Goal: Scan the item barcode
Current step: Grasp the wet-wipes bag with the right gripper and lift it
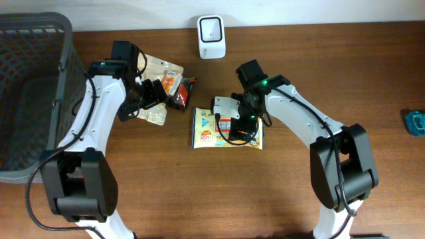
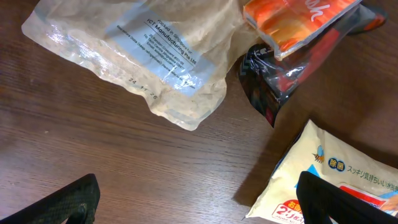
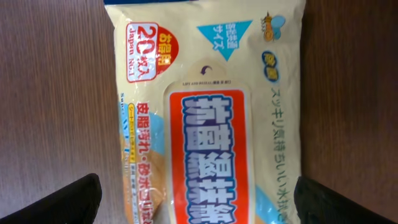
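Wooden table, contents as follows. Wipes packet, cream with a red label and Japanese print: lies flat near the middle of the table, face up, below and slightly right of the scanner and well apart from it. Scanner, white, upright at the far edge. Right gripper: poised directly over the wipes packet, claw spread wide with one finger to each side of the packet's width in the wrist view; contact with the packet cannot be told, and nothing is clamped. Left gripper: claw likewise wide apart and empty, over a small heap of goods left of the wipes packet. Heap comprises a clear pouch with a printed label, an orange packet and a black packet, the orange one lying partly on the black. Dark mesh basket at the left edge. Small teal object at the right edge, kind not discernible.
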### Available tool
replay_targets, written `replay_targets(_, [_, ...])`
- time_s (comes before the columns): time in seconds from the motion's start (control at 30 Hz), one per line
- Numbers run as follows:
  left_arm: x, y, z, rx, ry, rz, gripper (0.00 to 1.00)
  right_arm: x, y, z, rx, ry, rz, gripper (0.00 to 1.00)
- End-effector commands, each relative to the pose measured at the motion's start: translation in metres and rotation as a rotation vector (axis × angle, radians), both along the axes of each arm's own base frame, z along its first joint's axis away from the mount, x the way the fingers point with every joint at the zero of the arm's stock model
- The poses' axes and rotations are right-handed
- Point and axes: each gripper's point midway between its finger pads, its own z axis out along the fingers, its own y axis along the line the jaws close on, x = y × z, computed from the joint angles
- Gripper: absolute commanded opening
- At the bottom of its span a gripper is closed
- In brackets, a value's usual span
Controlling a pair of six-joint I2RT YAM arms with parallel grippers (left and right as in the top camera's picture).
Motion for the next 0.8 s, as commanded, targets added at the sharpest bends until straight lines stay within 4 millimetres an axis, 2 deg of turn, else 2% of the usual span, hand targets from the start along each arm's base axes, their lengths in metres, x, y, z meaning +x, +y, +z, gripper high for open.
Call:
replay_targets(0.0, [0.001,0.001,0.002,-0.006,-0.003,0.013,0.99,-0.004,0.005,-0.014,0.006,0.023,0.037,1.0])
replay_targets(0.07, [0.001,0.001,0.002,-0.006,-0.004,0.013,0.99,-0.004,0.005,-0.026,-0.003,0.043,0.036,0.93])
replay_targets(0.17, [0.001,0.001,0.002,-0.006,-0.004,0.013,0.99,-0.006,0.005,-0.043,-0.012,0.076,0.032,0.9])
replay_targets(0.27, [0.001,0.001,0.002,-0.006,-0.003,0.013,0.99,-0.008,0.008,-0.045,0.001,0.094,0.03,0.89])
replay_targets(0.33, [0.001,0.001,0.002,-0.006,-0.003,0.013,0.99,-0.009,0.008,-0.049,-0.006,0.098,0.032,0.84])
replay_targets(0.47, [0.001,0.001,0.002,-0.006,-0.004,0.013,0.99,0.0,0.012,-0.048,0.012,0.102,-0.067,0.62])
replay_targets(0.5, [0.001,0.001,0.002,-0.006,-0.004,0.013,0.99,0.004,0.014,-0.047,0.019,0.099,-0.095,0.54])
replay_targets(0.57, [0.001,0.001,0.002,-0.006,-0.003,0.012,0.99,0.014,0.018,-0.045,0.042,0.091,-0.163,0.24])
replay_targets(0.6, [0.001,0.001,0.002,-0.006,-0.004,0.013,0.99,0.018,0.02,-0.043,0.054,0.091,-0.201,0.12])
replay_targets(0.63, [0.001,0.001,0.002,-0.006,-0.004,0.013,0.99,0.025,0.023,-0.041,0.074,0.095,-0.268,0.06])
replay_targets(0.77, [0.001,0.001,0.002,-0.006,-0.003,0.013,0.99,0.052,0.026,-0.031,0.119,0.1,-0.513,0.04])
